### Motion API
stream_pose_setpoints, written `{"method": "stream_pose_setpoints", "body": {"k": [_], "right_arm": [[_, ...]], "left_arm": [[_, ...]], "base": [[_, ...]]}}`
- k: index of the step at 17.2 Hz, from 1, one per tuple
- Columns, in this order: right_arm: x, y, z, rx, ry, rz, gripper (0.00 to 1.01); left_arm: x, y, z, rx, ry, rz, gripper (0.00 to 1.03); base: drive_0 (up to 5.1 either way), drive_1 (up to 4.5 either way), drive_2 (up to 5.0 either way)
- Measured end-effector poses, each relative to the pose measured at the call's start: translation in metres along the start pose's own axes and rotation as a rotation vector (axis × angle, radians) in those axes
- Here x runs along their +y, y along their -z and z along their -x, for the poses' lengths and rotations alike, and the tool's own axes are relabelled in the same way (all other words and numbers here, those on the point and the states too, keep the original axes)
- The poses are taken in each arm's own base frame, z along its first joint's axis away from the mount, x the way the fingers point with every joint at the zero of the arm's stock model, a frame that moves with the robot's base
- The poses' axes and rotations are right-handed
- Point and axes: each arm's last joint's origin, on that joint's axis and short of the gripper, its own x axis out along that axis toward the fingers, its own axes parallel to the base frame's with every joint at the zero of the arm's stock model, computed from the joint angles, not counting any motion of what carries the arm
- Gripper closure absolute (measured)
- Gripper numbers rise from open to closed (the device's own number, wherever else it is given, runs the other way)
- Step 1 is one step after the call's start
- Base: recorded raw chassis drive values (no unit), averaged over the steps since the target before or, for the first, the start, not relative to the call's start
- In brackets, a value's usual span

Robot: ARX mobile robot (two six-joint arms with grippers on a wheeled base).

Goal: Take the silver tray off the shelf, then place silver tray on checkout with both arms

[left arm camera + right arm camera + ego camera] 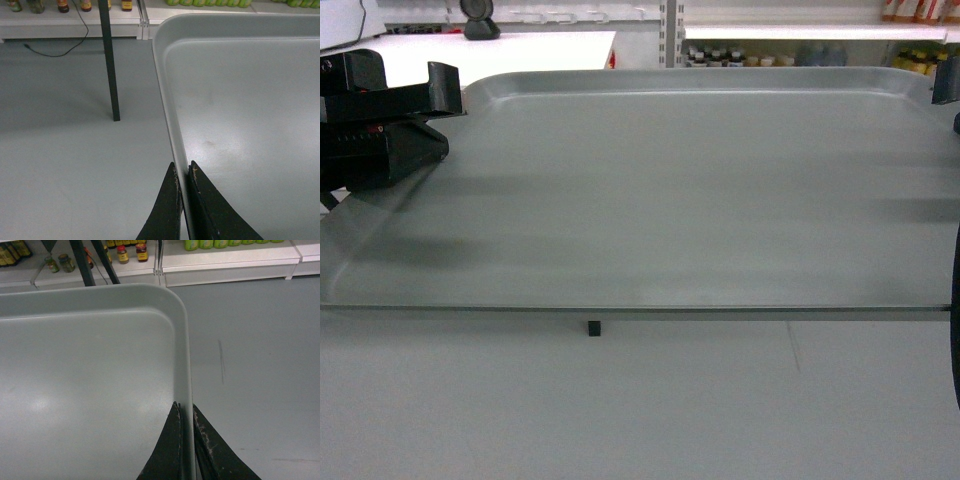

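The silver tray [670,190] is a wide matte grey tray with a low rim, and it fills most of the head view, held level above the grey floor. My left gripper [442,110] is shut on its left rim, one finger on each side of the rim [182,165]. At the right edge of the head view my right gripper [950,100] shows only partly. In its wrist view it is shut on the tray's right rim [185,405]. The white checkout [520,45] lies beyond the tray's far left corner. White shelf boards [780,32] run along the back.
A dark table leg [112,75] stands on the floor left of the tray, with a cable [55,50] lying behind it. Bottles and jars [125,252] line the low shelves. A black device [480,20] sits on the checkout. Grey floor [250,365] spreads right of the tray.
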Motion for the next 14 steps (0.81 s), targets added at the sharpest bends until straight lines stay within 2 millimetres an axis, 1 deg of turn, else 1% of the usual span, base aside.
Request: {"method": "stream_pose_setpoints", "body": {"k": [14], "right_arm": [[0.0000, -0.0001, 0.0003, 0.001, 0.001, 0.000, 0.98]], "left_arm": [[-0.0002, 0.0002, -0.0002, 0.003, 0.001, 0.000, 1.00]], "base": [[-5.1, 2.39, 2.4]]}}
